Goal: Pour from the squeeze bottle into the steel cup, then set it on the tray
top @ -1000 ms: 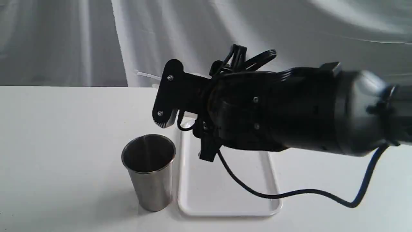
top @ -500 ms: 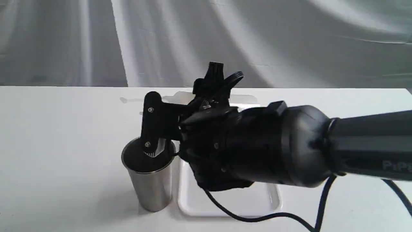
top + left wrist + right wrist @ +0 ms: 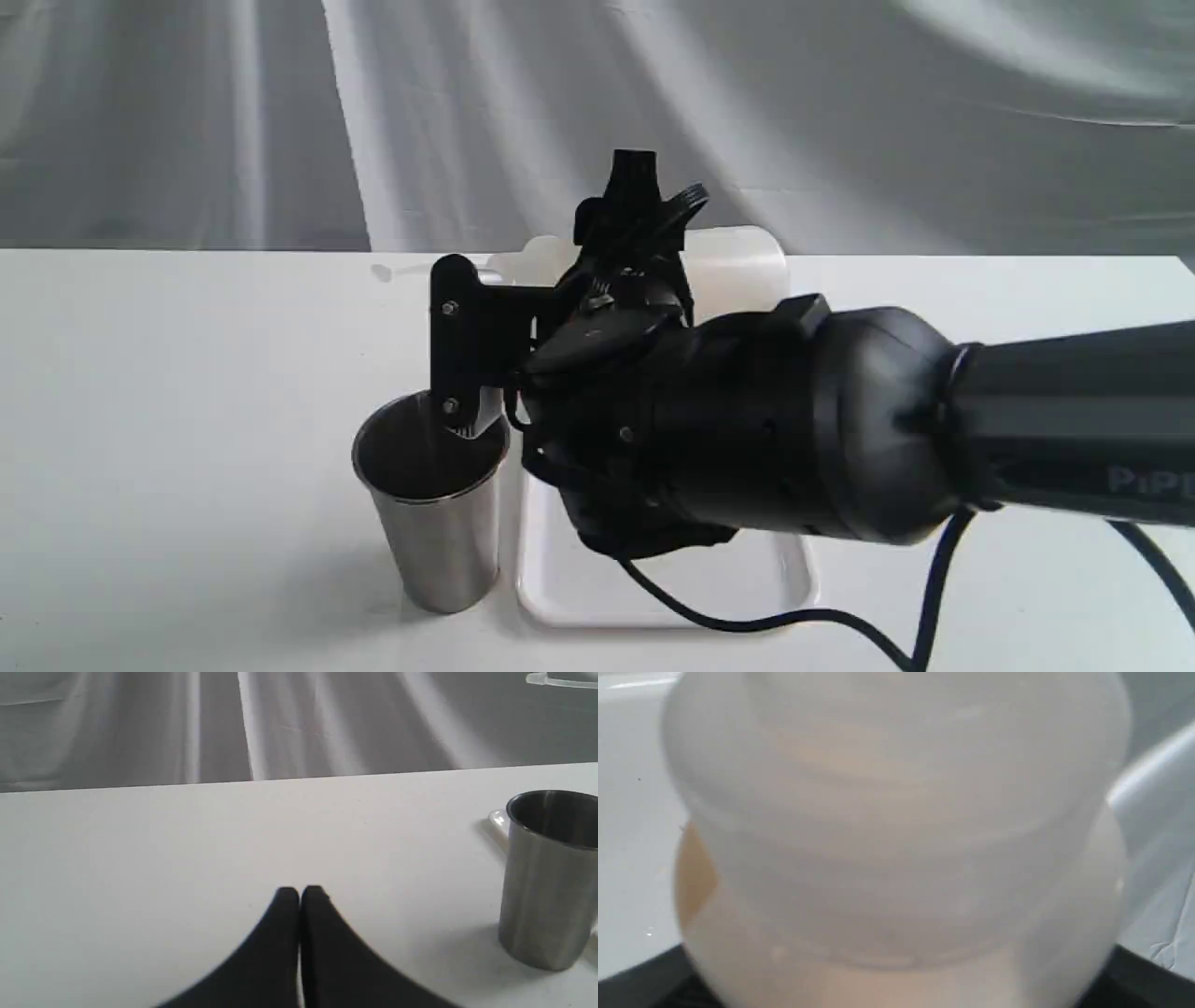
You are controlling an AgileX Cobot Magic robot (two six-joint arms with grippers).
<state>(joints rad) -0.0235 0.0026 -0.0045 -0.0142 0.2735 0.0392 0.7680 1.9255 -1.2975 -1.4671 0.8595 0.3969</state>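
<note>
My right gripper (image 3: 467, 341) is shut on the squeeze bottle (image 3: 738, 261), which lies tipped on its side behind the black wrist. Its thin cap strap (image 3: 385, 273) points left. In the right wrist view the whitish bottle (image 3: 896, 835) fills the picture, with amber liquid (image 3: 693, 877) at one side. The wrist's camera bracket hangs just over the rim of the steel cup (image 3: 434, 509); no stream shows. The cup stands against the left edge of the white tray (image 3: 560, 597). My left gripper (image 3: 299, 896) rests shut and empty, well left of the cup (image 3: 546, 882).
The right arm's black cable (image 3: 775, 621) loops over the tray's near rim. A grey-white draped cloth (image 3: 233, 121) hangs behind the white table (image 3: 168, 420). The arm hides most of the tray.
The right arm swung down and left from above the tray until its camera bracket was over the cup's rim. In the last half second it turned slightly, and the bottle's body now shows behind it.
</note>
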